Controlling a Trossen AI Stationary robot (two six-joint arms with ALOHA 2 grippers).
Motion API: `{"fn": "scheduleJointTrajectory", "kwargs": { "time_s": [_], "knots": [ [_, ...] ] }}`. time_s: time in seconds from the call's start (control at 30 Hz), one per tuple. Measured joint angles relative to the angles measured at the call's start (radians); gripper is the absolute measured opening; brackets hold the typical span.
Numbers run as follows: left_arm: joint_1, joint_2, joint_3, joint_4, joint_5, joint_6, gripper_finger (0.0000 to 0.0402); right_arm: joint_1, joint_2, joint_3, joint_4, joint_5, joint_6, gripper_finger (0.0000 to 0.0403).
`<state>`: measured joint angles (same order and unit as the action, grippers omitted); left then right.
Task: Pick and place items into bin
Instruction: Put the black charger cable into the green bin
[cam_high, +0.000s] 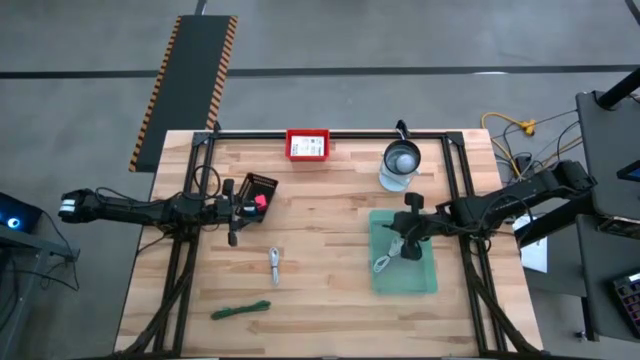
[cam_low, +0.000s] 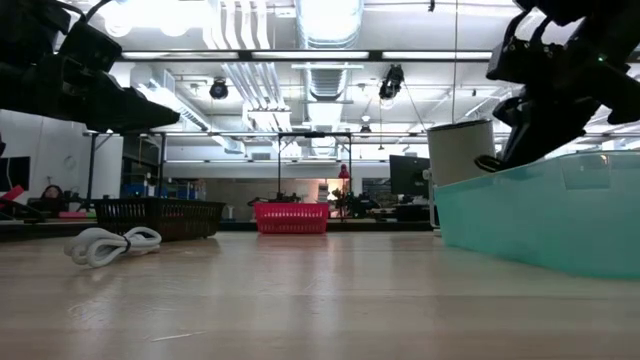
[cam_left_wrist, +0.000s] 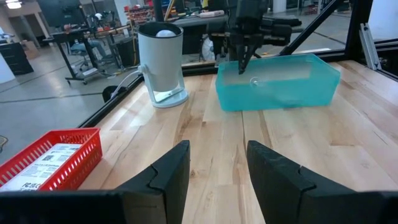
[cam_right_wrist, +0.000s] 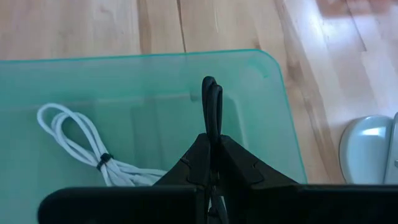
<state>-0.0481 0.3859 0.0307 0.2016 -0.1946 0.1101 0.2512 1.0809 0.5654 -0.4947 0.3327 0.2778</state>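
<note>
A: Items first: how many are in the bin?

B: I see one white cable inside it. On the table remain a second cable in the middle, a green tie near the front left, and a pink thing at the black basket.

A: So mostly undone. The grippers?

B: My right gripper is over the bin, fingers pressed together, holding a looped black cable. My left gripper is by the basket, partly open and empty.

Wht coiled cable (in teal bin)
</note>
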Motion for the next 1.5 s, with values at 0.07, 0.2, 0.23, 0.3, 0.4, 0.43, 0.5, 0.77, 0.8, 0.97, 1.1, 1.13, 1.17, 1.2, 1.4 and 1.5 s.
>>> {"fn": "scheduleJointTrajectory", "kwargs": {
  "time_s": [0.07, 0.2, 0.23, 0.3, 0.4, 0.43, 0.5, 0.77, 0.8, 0.97, 1.1, 1.13, 1.17, 1.2, 1.4, 1.5],
  "knots": [
    [0.000, 0.000, 0.000, 0.000, 0.000, 0.000, 0.0144, 0.000, 0.000, -0.005, -0.004, 0.000, -0.001, 0.0012],
    [0.000, 0.000, 0.000, 0.000, 0.000, 0.000, 0.0144, 0.000, 0.019, -0.019, -0.006, -0.005, -0.001, 0.0012],
    [0.000, 0.000, 0.000, 0.000, 0.000, 0.000, 0.0144, -0.001, 0.027, -0.020, -0.006, -0.010, 0.000, 0.0012],
    [0.000, 0.000, 0.000, 0.000, 0.000, 0.000, 0.0144, -0.001, 0.046, -0.020, -0.001, -0.024, 0.000, 0.0012],
    [0.000, 0.000, 0.000, 0.000, 0.000, 0.000, 0.0144, -0.001, 0.075, -0.020, 0.004, -0.026, 0.002, 0.0012],
    [0.000, 0.000, 0.000, 0.000, 0.000, 0.000, 0.0144, -0.001, 0.084, -0.020, 0.004, -0.025, 0.003, 0.0012],
    [0.000, 0.000, 0.000, 0.000, 0.000, 0.000, 0.0144, -0.001, 0.103, -0.020, 0.004, -0.025, 0.003, 0.0012],
    [0.000, 0.000, 0.000, 0.000, 0.000, 0.000, 0.0144, -0.003, 0.146, -0.020, 0.010, 0.008, 0.003, 0.0012],
    [0.000, 0.000, 0.000, 0.000, 0.000, 0.000, 0.0144, -0.003, 0.148, -0.020, 0.010, 0.008, 0.003, 0.0012],
    [0.000, 0.000, 0.000, 0.000, 0.000, 0.000, 0.0144, -0.003, 0.153, -0.020, 0.014, 0.010, 0.003, 0.0012],
    [0.000, 0.000, 0.000, 0.000, 0.000, 0.000, 0.0144, -0.003, 0.153, -0.020, 0.016, 0.010, 0.003, 0.0012],
    [0.000, 0.000, 0.000, 0.000, 0.000, 0.000, 0.0144, -0.003, 0.156, -0.020, 0.020, 0.010, 0.003, 0.0012],
    [0.000, 0.000, 0.000, 0.000, 0.000, 0.000, 0.0144, -0.003, 0.163, -0.020, 0.029, 0.010, 0.003, 0.0012],
    [0.000, 0.000, 0.000, 0.000, 0.000, 0.000, 0.0144, -0.003, 0.170, -0.020, 0.038, 0.010, 0.003, 0.0012],
    [0.000, 0.000, 0.000, 0.000, 0.000, 0.000, 0.0144, -0.003, 0.236, -0.017, 0.072, 0.009, 0.008, 0.0013],
    [0.000, 0.000, 0.000, 0.000, 0.000, 0.000, 0.0144, -0.003, 0.261, -0.016, 0.074, 0.010, 0.010, 0.0013]
  ]
}}
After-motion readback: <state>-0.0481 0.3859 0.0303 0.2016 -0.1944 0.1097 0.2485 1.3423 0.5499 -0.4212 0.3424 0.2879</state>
